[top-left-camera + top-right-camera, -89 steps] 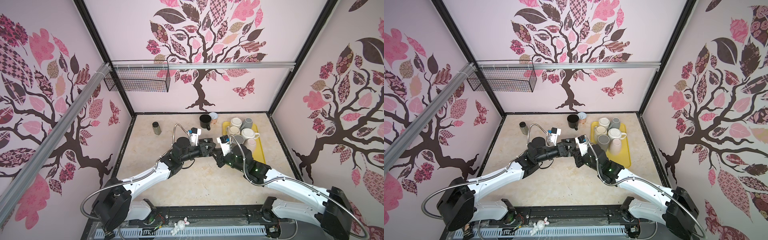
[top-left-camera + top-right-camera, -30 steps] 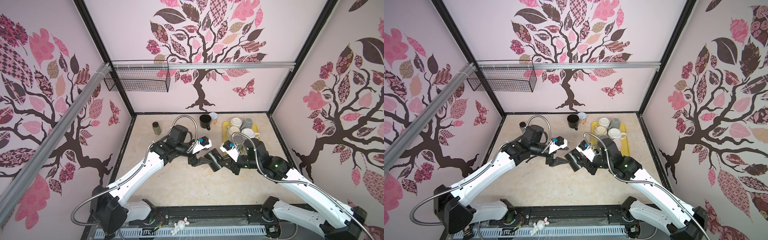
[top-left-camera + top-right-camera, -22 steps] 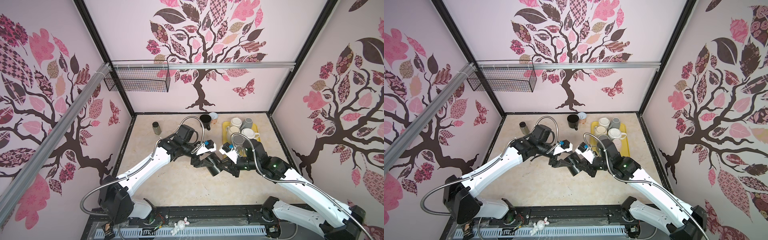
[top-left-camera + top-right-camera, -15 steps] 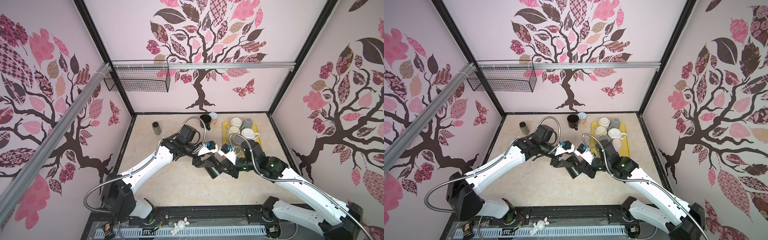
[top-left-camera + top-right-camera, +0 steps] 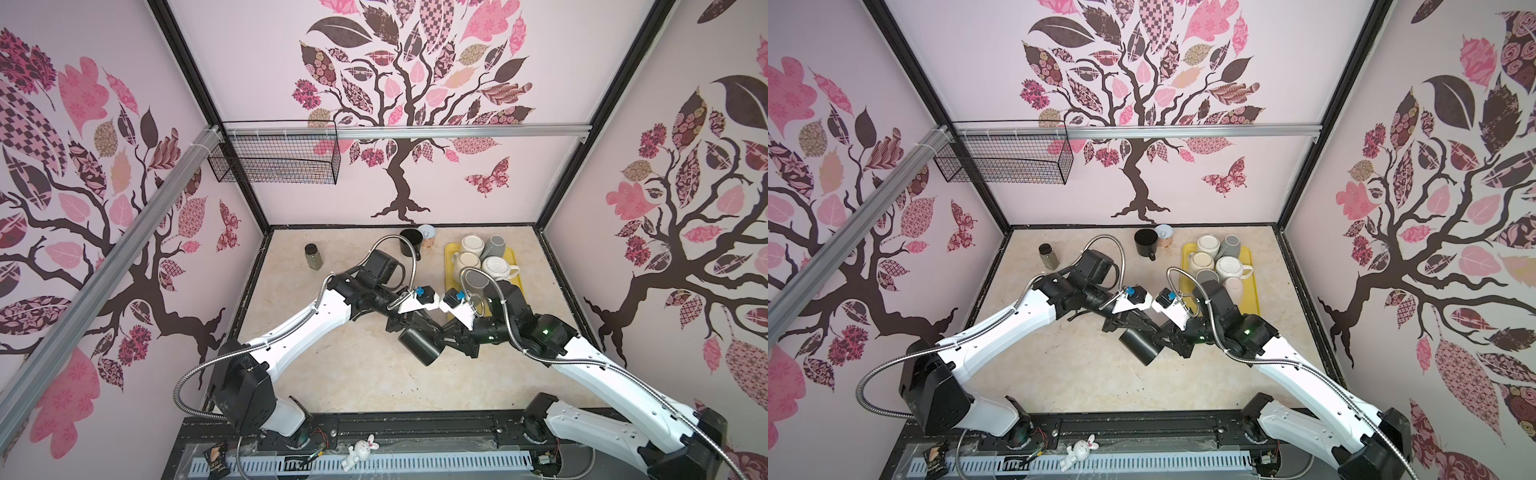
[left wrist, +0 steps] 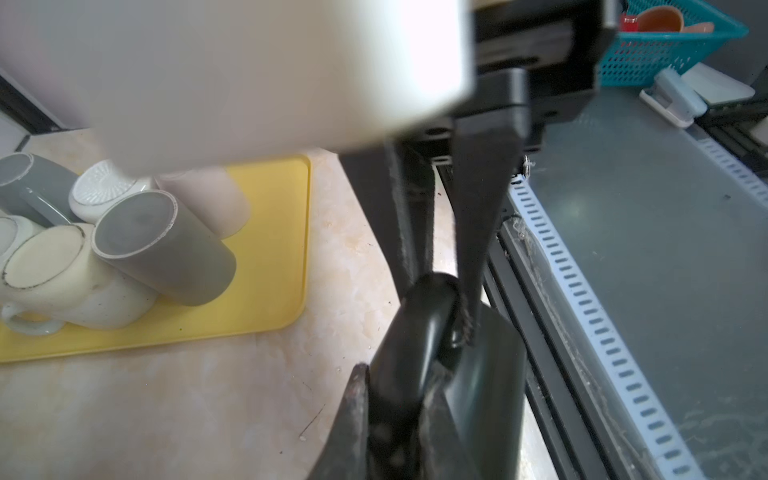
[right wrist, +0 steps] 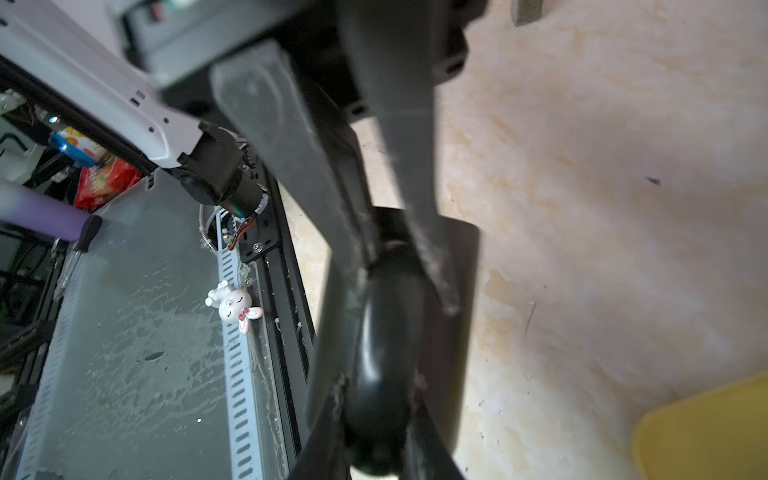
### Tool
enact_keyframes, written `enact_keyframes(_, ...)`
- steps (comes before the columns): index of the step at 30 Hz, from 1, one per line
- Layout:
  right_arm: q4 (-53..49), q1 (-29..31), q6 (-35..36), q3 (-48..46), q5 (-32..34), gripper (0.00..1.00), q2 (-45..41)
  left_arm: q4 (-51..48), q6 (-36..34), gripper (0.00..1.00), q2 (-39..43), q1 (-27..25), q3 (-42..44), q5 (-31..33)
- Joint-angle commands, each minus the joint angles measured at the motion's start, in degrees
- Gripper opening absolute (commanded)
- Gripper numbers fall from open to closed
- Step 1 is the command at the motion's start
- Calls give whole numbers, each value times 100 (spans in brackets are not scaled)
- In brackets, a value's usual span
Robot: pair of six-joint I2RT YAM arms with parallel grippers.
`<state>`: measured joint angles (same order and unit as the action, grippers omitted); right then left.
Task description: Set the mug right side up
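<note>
A black mug hangs tilted on its side above the middle of the table, its handle turned up and back. My left gripper comes in from the left and is shut on the handle. My right gripper comes from the right, shut on the same handle. In the left wrist view the left gripper pinches the handle, with the mug body beside it. The right gripper clamps it likewise.
A yellow tray with several upside-down mugs lies at the back right. A second black mug, a small cup and a jar stand near the back wall. A wire basket hangs high on the left.
My left gripper swung in from the left, reached the mug held by my right gripper and shut on its handle. The right gripper kept its hold, shifting slightly toward the front.
</note>
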<state>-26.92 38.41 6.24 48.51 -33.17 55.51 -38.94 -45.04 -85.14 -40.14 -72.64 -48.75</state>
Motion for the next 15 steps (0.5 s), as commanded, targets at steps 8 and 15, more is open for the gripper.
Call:
enact_keyframes(8, 1495, 45, -561, -143, 1003, 20, -625, 2196, 1921, 0, 496, -179, 766, 136)
enact_keyframes(15, 2112, 35, -1248, -700, 1879, 50, -1318, 3682, 3428, 0, 820, -23, 1402, 682)
